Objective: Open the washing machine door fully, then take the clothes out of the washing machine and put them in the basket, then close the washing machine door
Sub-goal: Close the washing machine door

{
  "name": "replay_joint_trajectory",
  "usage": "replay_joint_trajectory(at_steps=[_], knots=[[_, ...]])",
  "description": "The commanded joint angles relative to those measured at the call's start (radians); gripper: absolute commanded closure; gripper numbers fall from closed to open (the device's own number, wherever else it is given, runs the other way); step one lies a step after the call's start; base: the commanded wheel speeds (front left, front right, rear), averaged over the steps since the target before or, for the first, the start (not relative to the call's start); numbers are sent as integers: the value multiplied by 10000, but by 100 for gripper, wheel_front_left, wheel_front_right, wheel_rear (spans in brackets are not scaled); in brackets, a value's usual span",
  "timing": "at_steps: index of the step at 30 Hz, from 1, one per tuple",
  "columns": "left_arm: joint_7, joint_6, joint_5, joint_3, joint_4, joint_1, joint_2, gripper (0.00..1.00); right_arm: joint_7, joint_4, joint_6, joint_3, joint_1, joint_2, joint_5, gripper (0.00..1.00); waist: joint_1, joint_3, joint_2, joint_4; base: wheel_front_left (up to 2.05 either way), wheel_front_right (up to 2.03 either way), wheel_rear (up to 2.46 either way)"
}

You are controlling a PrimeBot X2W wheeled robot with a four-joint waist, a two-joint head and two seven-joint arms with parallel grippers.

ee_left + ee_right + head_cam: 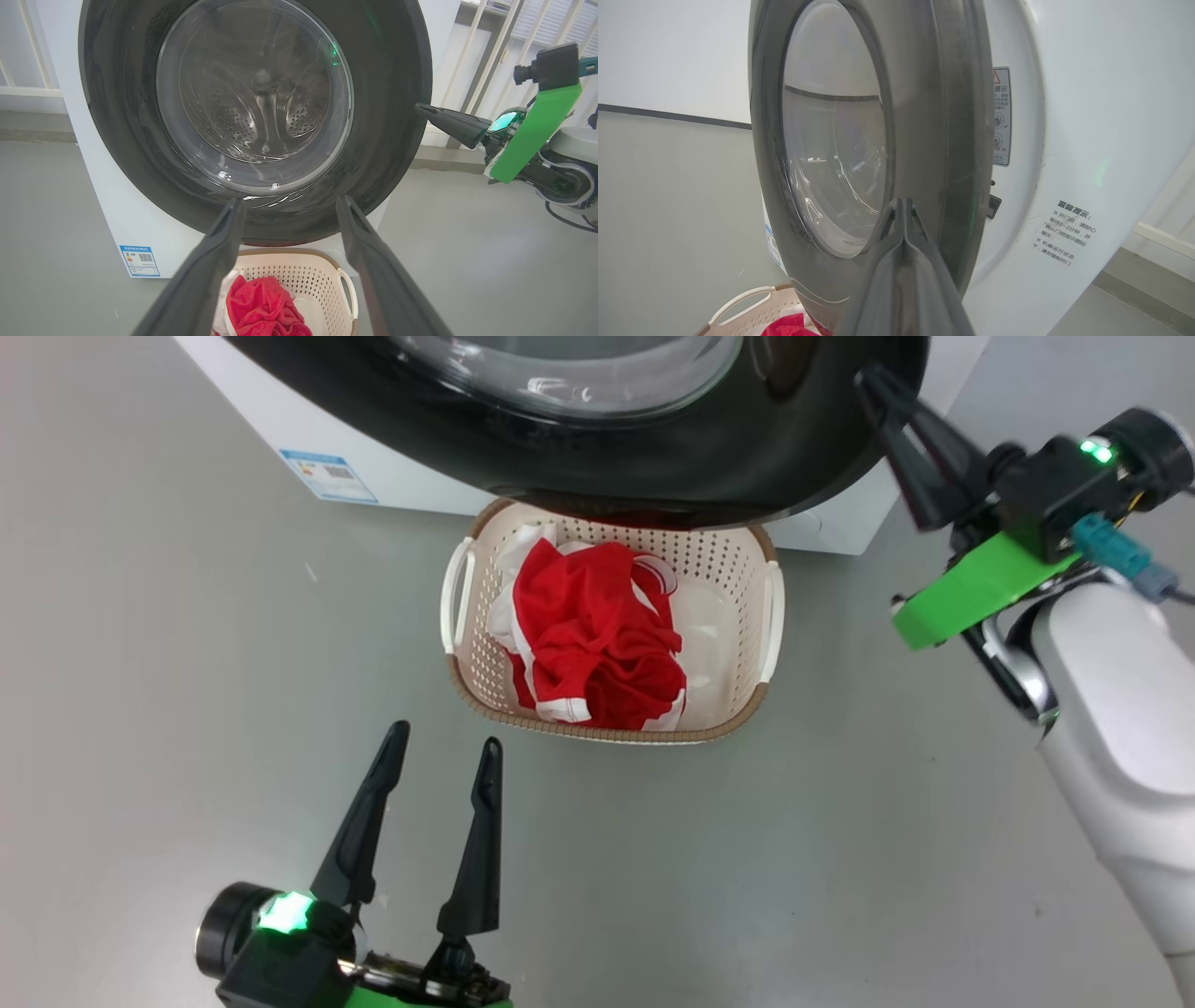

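The washing machine door [653, 457], black-rimmed with a glass bowl, stands slightly ajar against the white washing machine [1087, 116], hanging over the basket's far end. My right gripper [873, 383] is shut with nothing in it, and its tip rests on the door's outer rim [924, 116] at the free edge. The red clothes [588, 635] lie bundled in the cream basket [597, 733] on the floor below the door. My left gripper [445, 739] is open, high above the floor and pointing at the door. Through the glass the steel drum [261, 116] shows no clothes.
Grey floor [187, 709] surrounds the basket except at its far end, by the machine. A blue label [140, 260] sits low on the machine's front, and warning stickers [1002, 116] sit beside the door opening. A white railing [481, 56] stands behind my right arm, and a cable [560, 219] hangs from that arm.
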Motion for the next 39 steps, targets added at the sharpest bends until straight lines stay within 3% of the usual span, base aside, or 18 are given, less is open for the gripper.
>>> replay_joint_trajectory(at_steps=[1, 16, 25, 39], knots=[[-49, 102, 84, 222, -337, -171, 22, 0, -63, -102, 46, -68, -198, 47, 162, 100, 0, 152, 0, 117, 0, 0, 0], [-49, 133, -806, 85, -655, -384, 22, 0, -63, 1031, 46, -633, -1762, 240, 157, 100, 0, 549, 0, 154, 0, 0, 0], [-49, 102, -711, -174, -559, -554, 22, 0, -63, 1965, 46, -744, -2649, 168, -68, 100, 0, 734, 0, 279, 0, 0, 0], [-49, 126, -703, -169, -396, -637, 22, 0, -63, 1752, 46, -1407, -2457, 319, -582, 100, 0, 726, 0, 281, 0, 0, 0]])
